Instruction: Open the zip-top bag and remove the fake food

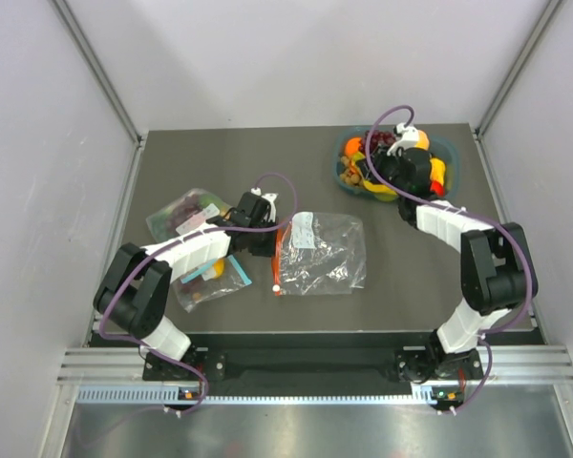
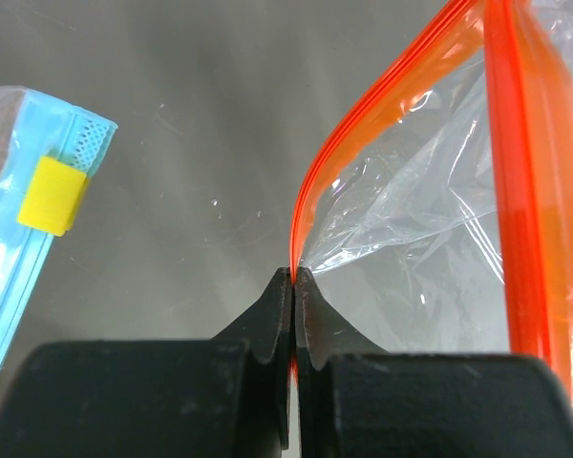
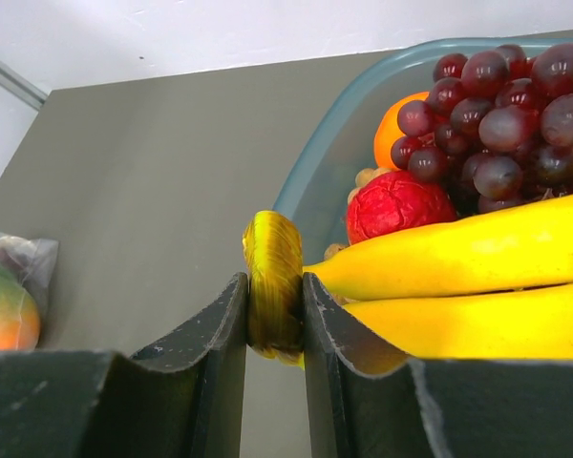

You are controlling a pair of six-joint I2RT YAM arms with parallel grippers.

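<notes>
The zip-top bag [image 1: 320,253] lies flat at mid-table and looks empty, with its red-orange zip strip [image 1: 280,258] on the left and a white label patch [image 1: 304,229]. My left gripper [image 1: 271,239] is shut on one lip of the zip strip [image 2: 310,181], and the bag mouth [image 2: 411,239] gapes to the right. My right gripper [image 1: 382,170] hangs over the teal bowl [image 1: 449,148], shut on the stem [image 3: 274,277] of the yellow banana bunch [image 3: 458,258]. The purple grape cluster [image 3: 497,114] lies in the bowl. I cannot pick out the lemon.
Two clear bags with fruit inside [image 1: 184,214] [image 1: 210,277] lie under the left forearm, one on each side of it. One has a blue strip and yellow slider [image 2: 53,196]. The bowl [image 3: 329,134] also holds a red fruit [image 3: 396,205] and an orange one [image 3: 392,134]. Walls close three sides.
</notes>
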